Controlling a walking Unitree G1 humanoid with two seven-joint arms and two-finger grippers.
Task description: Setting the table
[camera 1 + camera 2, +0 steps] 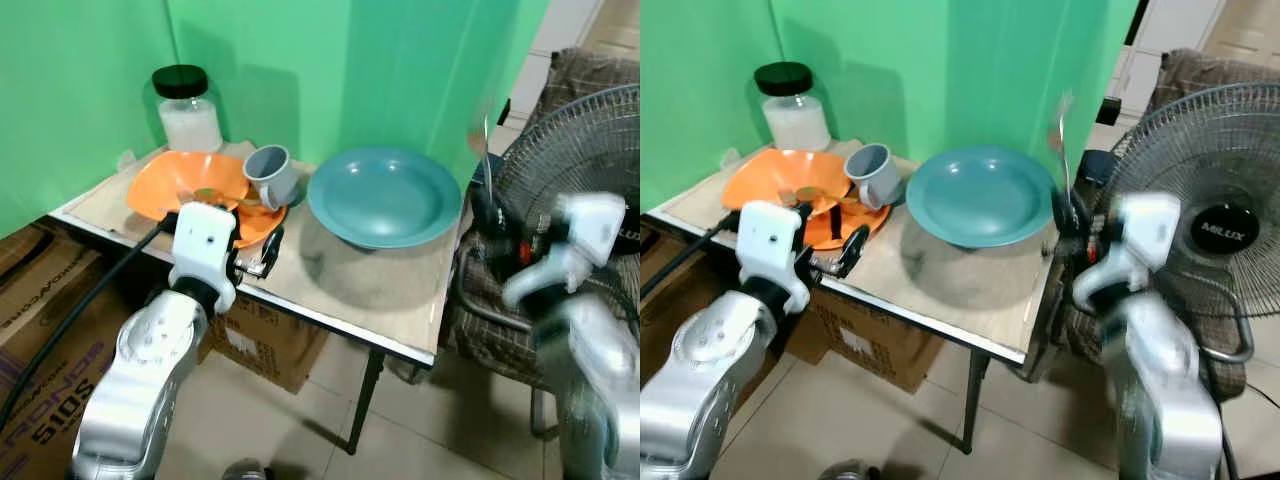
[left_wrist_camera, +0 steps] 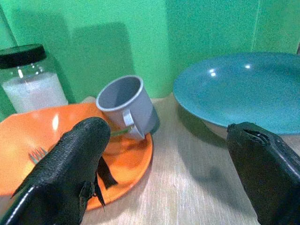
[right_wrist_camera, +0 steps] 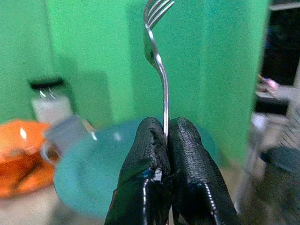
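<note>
- So, right gripper: rubbery black fingers pinched tight on a thin shiny metal fork, handle clamped between the pads, tines pointing straight up.
- Fork is off the table, held in the air just past the far-right edge of the blue plate, near the table's right end.
- Blue plate: round, deep, glossy teal, sits on the pale wood-grain table.
- Left gripper: fingers spread wide, nothing between them, low over the table just left-front of the blue plate, by the rim of the orange plate.
- Orange plate: glossy plastic, left of the blue plate; a grey mug sits at its right rear edge, mouth showing.
- Glass jar, black lid, white grainy contents, behind the orange plate.
- Round wire-mesh fan right of the blue plate, right behind the right arm; cardboard boxes under the table.
- Both silver arms bent at the elbow, forearms reaching forward; right arm blurred.
</note>
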